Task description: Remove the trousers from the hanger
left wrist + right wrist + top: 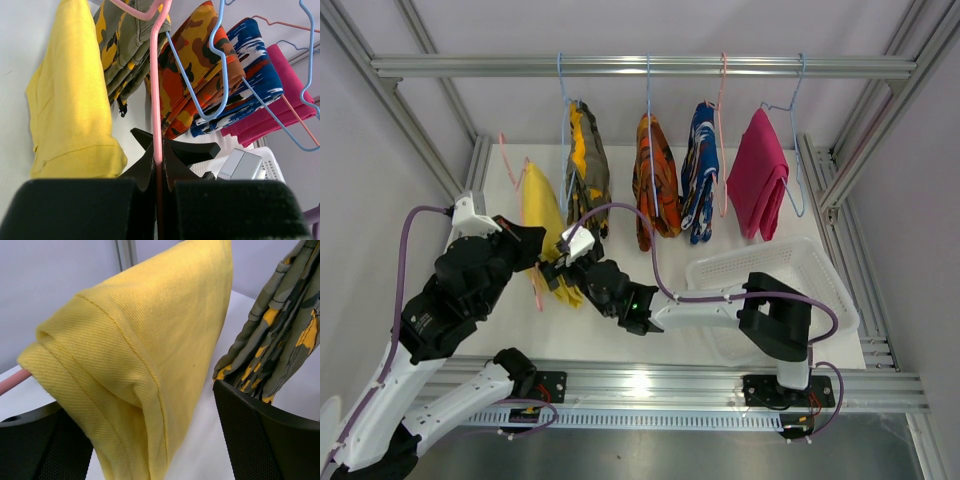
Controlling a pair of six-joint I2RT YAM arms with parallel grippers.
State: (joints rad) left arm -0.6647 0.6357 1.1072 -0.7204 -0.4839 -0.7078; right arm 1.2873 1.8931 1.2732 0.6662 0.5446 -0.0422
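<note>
Yellow trousers (542, 210) hang lengthwise, lower end toward the arms, on a pink hanger (156, 100) pinched tight by the left gripper (159, 167), the right gripper (150, 440) gaping wide around that end, camouflage trousers (280, 330) just beside.

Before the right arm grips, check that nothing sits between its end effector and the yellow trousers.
Nothing visible. The yellow trousers hang between the open fingers of the right end effector; the camouflage trousers hang beside one finger, not between.
</note>
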